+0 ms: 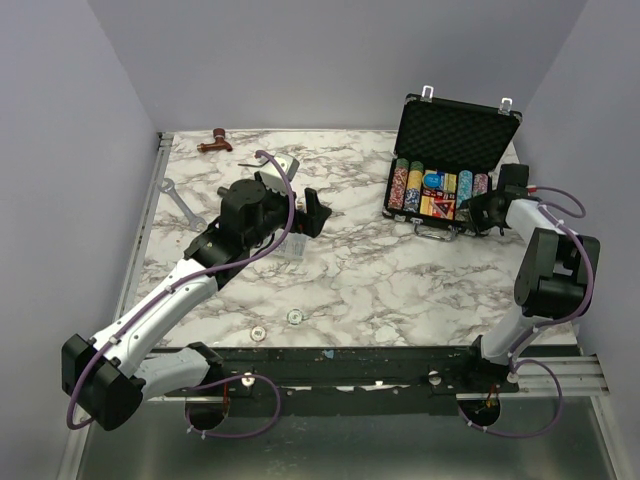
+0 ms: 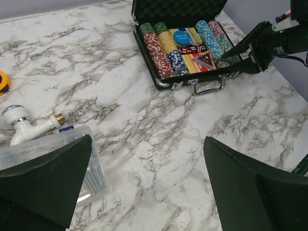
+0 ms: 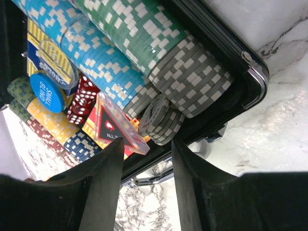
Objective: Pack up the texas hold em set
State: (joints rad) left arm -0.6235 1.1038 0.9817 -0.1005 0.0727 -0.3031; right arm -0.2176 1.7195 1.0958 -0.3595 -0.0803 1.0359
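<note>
Case [image 1: 455,135], open, is sitting at the far right of the table [image 1: 350,270] — the right gripper [image 3: 147,144] is hovering at its near right corner, jaws parted narrowly and empty, a tilted grey chip stack [image 3: 161,120] lying just ahead of the gap — the left gripper [image 2: 147,139], gaping wide, is hanging well apart.

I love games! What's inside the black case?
Rows of coloured poker chips, a blue disc, small red dice and an orange card box. They cover the floor of the case, so anything beneath them is hidden.
</note>
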